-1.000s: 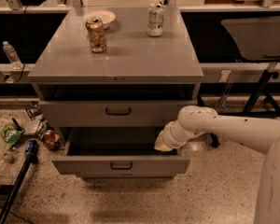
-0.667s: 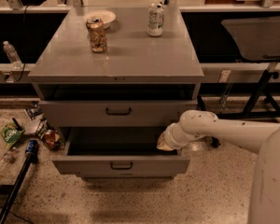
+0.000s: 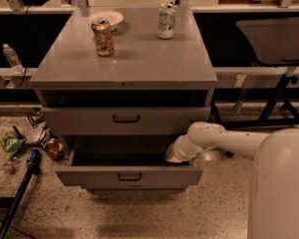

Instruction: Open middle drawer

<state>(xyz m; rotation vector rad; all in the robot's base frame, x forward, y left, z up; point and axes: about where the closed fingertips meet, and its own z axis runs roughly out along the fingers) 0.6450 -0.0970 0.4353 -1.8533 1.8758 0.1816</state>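
The middle drawer (image 3: 89,176) is a wide shallow grey drawer with a small black loop handle (image 3: 129,176). It stands pulled out toward me, its dark inside showing. Above it a closed grey drawer front (image 3: 79,121) carries its own black handle. Any front below the pulled-out drawer is hidden by it. My gripper (image 3: 172,155) is at the end of the white arm (image 3: 229,141). It reaches in from the right and sits at the pulled-out drawer's right inner corner, just behind its front.
On the cabinet top (image 3: 139,59) stand a crushed can (image 3: 103,36), a white can (image 3: 165,21) and a plate (image 3: 109,18). Litter, a bottle and a blue-black pole (image 3: 25,183) lie on the floor to the left. A black stand (image 3: 274,98) is to the right.
The gripper end has shifted slightly left and down at the drawer's right corner. The drawer stays pulled out about the same amount.
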